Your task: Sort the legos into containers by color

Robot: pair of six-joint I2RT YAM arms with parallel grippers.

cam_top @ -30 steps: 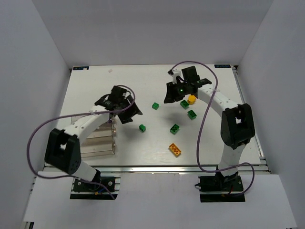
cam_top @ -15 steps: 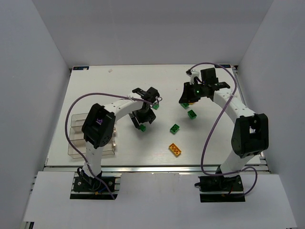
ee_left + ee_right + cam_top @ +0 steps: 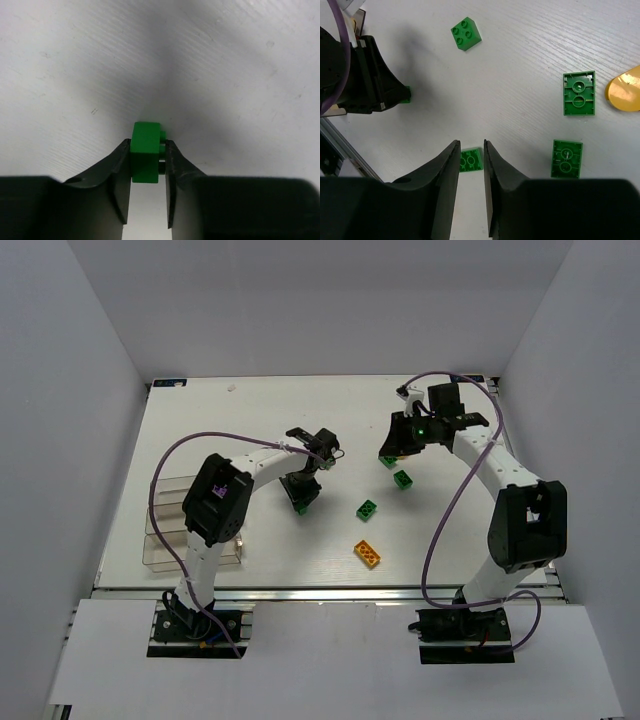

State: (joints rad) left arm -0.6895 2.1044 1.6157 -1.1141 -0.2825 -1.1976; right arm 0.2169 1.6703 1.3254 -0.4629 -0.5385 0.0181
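Observation:
My left gripper (image 3: 303,492) is down at the table, shut on a small green lego (image 3: 145,155) that sits between its fingers. My right gripper (image 3: 393,445) is open with a narrow gap and hovers over another green lego (image 3: 470,160), which lies on the table below its tips. More green legos lie nearby (image 3: 579,93) (image 3: 567,158) (image 3: 466,33). A yellow-orange block (image 3: 625,92) shows at the right edge of the right wrist view. The flat orange-yellow lego (image 3: 367,553) lies toward the front. The clear containers (image 3: 165,530) stand at the front left. The purple lego is out of view.
In the top view, green legos lie at mid-table (image 3: 403,478) (image 3: 368,508). The left arm's purple cable arcs over the containers. White walls enclose the table on three sides.
My left arm came down to the green lego at mid-table and shut on it. My right gripper shifted right and now sits above the green lego by the yellow block.

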